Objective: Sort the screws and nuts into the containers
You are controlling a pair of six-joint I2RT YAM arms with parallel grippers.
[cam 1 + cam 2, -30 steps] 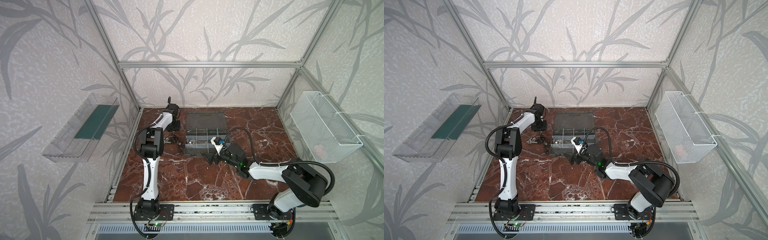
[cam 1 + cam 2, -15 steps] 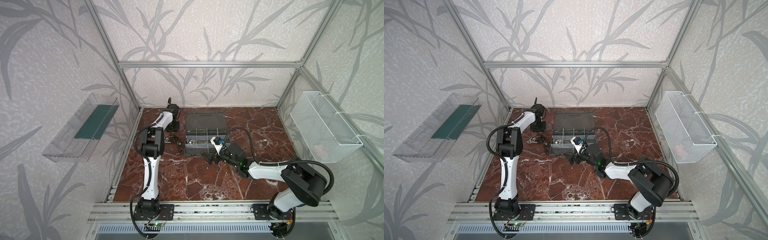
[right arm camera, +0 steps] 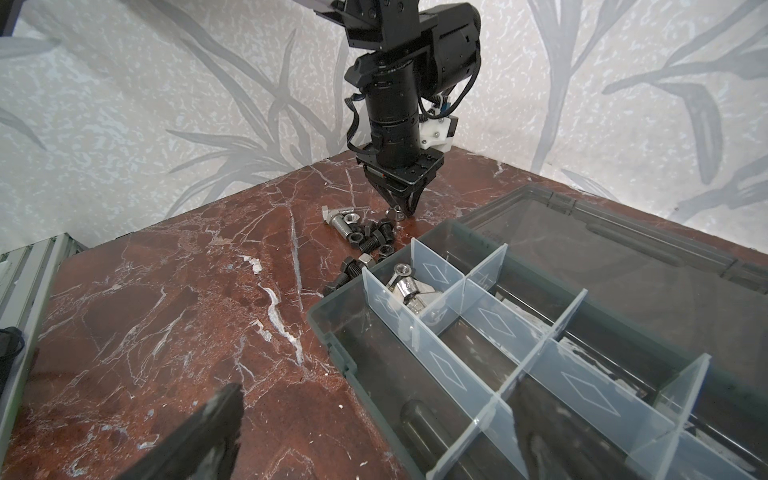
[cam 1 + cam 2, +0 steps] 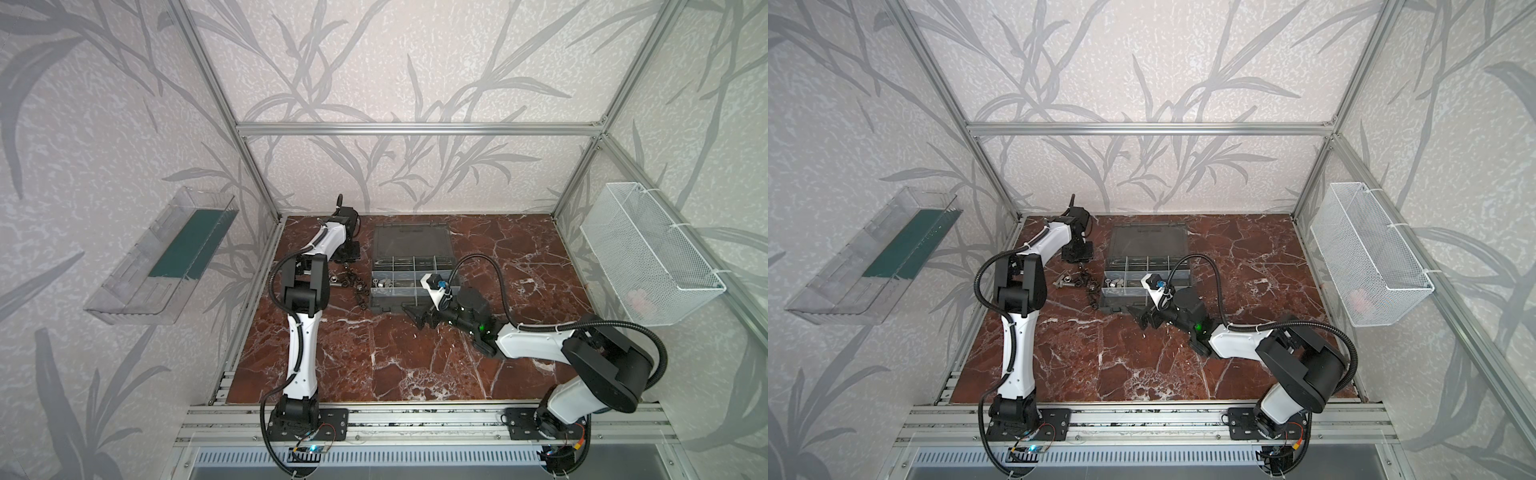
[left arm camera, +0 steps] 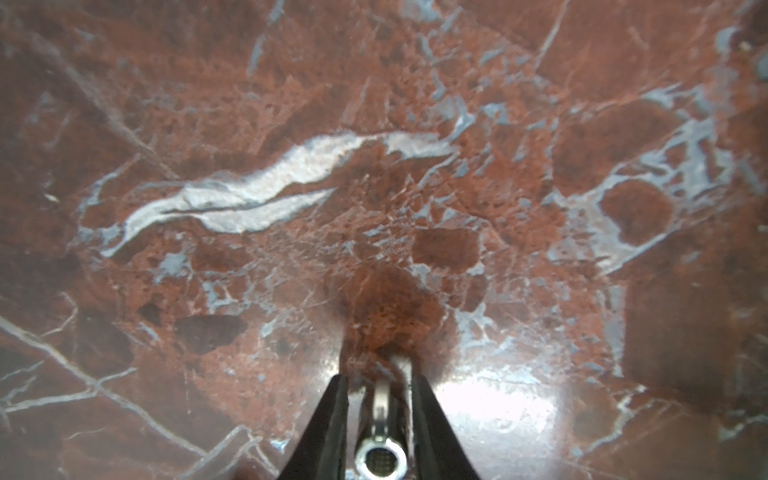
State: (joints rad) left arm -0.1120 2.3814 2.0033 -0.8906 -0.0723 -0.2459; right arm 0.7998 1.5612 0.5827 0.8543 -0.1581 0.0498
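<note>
marble tabletop (image 4: 374, 357) (reddish, white-veined) inside leaf-patterned walls (image 4: 415, 62).

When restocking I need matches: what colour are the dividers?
The dividers are translucent white with diamond outlines; clearest in the right wrist view.

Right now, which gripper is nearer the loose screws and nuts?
Left: the left gripper is at the pile, on its far side; the right gripper is beside the organizer case.
</note>
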